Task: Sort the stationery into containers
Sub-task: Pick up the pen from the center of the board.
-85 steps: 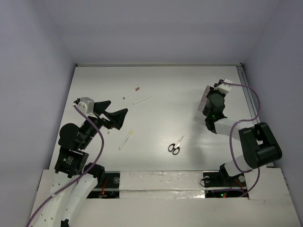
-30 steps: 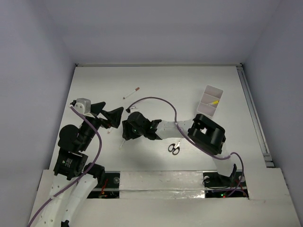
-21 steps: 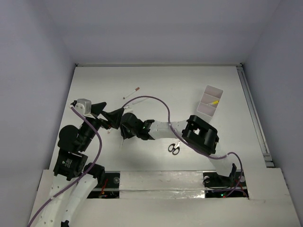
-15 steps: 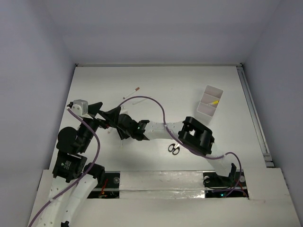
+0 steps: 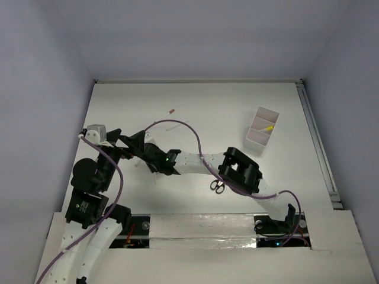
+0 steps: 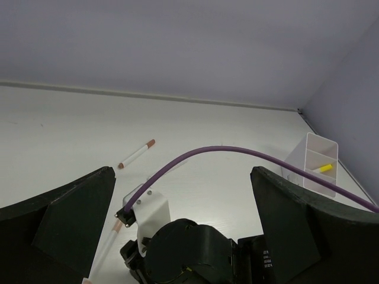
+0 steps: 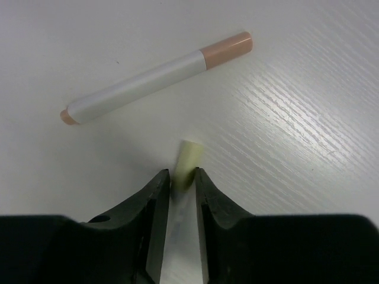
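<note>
My right gripper is shut on the pale yellow cap end of a thin white pen, low over the table. In the top view this arm stretches far left, gripper just below my left gripper, which is open and empty. A pink-capped white pen lies just beyond the held one. A red-capped pen and a white pen lie farther back. Black-handled scissors lie beside the right arm. The white divided tray holds a yellow item.
The right arm's body and purple cable fill the space between the open left fingers. The tray also shows in the left wrist view. The table's side walls stand at left and right.
The right arm has swung from the tray across to the left side, come down by the left gripper and closed on the yellow-capped pen. The left gripper has drawn back slightly left.
</note>
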You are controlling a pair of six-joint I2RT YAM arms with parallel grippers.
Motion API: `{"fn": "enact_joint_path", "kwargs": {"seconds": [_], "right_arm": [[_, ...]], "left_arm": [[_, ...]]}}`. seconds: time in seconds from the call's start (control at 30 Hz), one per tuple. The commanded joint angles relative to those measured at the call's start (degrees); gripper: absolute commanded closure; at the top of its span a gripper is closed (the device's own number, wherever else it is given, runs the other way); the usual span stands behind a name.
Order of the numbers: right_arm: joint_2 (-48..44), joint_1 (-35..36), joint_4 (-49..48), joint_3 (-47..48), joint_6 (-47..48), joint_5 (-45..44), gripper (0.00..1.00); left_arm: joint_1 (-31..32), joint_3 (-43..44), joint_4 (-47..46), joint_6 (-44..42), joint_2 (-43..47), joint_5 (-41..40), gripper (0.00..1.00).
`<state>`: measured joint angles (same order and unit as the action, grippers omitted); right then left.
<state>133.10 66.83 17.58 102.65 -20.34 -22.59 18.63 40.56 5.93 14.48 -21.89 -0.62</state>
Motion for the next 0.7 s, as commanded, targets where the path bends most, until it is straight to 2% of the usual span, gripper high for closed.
{"fn": "enact_joint_path", "kwargs": {"seconds": [0.0, 0.17, 0.37, 0.5, 0.67], "right_arm": [[4.71, -0.03, 10.19, -2.27, 2.50, -1.49, 0.73], [1.74, -0.03, 6.60, -7.02, 0.57, -0.18, 0.82], [-6.35, -1.96, -1.05, -15.18, -1.46, 0.18, 0.94], [-15.57, -5.11, -10.00, -23.79, -3.21, 1.76, 0.97], [-31.62, -11.18, -25.30, -36.10, -4.45, 3.70, 0.97]], "left_arm": [[0.18, 2.51, -1.63, 0.37, 0.53, -0.78, 0.01], [0.18, 2.42, -1.63, 0.37, 0.45, -0.78, 0.01], [0.18, 2.25, -1.72, 0.37, 0.36, -0.34, 0.01], [0.18, 2.16, -1.80, 0.37, 0.27, 0.01, 0.01], [0.18, 1.98, -2.24, 0.29, 0.00, 0.36, 0.01]]}}
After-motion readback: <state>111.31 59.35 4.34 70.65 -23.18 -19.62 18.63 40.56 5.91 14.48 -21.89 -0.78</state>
